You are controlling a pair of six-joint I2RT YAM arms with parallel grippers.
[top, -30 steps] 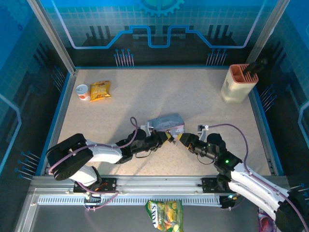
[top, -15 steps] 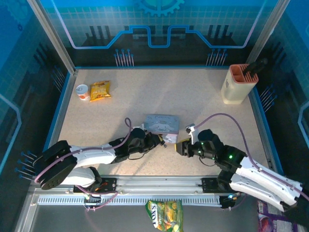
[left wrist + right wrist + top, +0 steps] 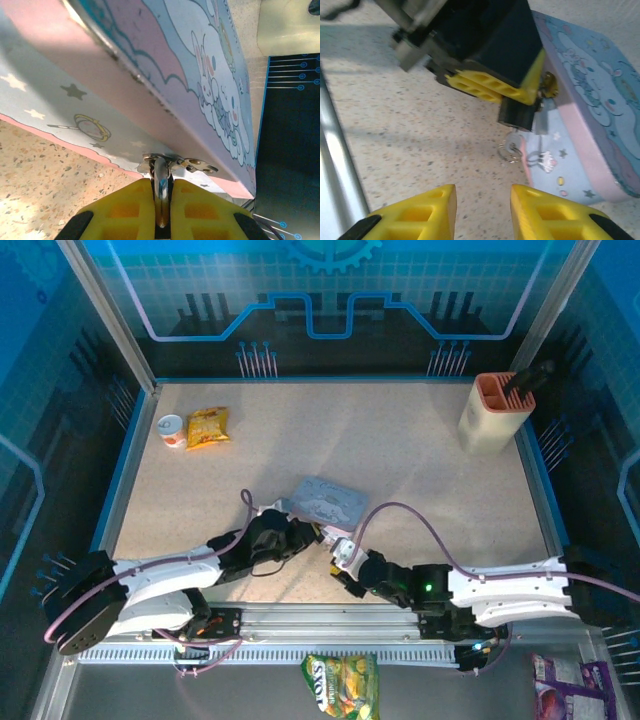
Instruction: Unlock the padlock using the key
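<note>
Top view: both arms reach in low over the surface [image 3: 420, 460] toward the cartoon tin box [image 3: 325, 500], which sits around the middle, a bit toward the near edge. The left fingers [image 3: 312, 534] are right up against the box's near side. The right fingers [image 3: 341, 563] sit just beside them, a little closer to the rail. Way too small from up here to tell how open either pair is.

Left wrist cam: the 2 yellow left fingers [image 3: 200, 210] are squeezed pretty much together, pinching the padlock [image 3: 161, 184] by its thin metal shackle. The shackle runs up to the hasp [image 3: 179, 161] on the box's edge.

Right wrist cam: the right fingers [image 3: 417, 215] are partly open with nothing between them, hovering over the speckled surface and touching nothing. Ahead of them the dark padlock body hangs under the left fingers, right against the box's side. What looks like the key [image 3: 511, 145] dangles just below the padlock on a small ring. Can't tell if it's actually in the keyhole.
</note>
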